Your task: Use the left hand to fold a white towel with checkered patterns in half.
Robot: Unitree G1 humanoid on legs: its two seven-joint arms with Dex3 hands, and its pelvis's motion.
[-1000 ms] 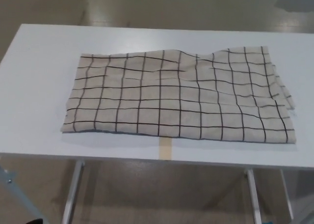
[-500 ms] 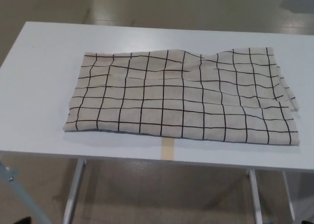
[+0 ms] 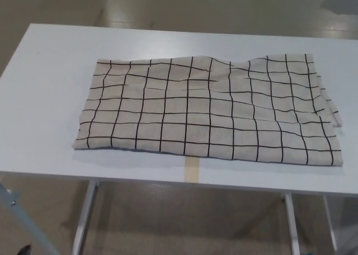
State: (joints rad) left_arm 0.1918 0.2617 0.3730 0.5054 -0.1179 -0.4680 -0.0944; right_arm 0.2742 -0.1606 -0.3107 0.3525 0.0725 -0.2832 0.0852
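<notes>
One towel: I see a single white towel with a black checkered grid, lying on the white bench.
Hands: neither the left nor the right hand shows in my head view, so I cannot tell their pose or whether the fingers are apart or closed.
Towel position: it lies across the middle of the bench, its long side running left to right, its near edge close to the bench's front edge.
Towel shape: mostly flat, with ripples near the far edge and a doubled, layered look along the right side.
Tape: a short tan strip sits on the bench front, just below the towel's near edge.
Below: metal bench legs over a tan floor.
</notes>
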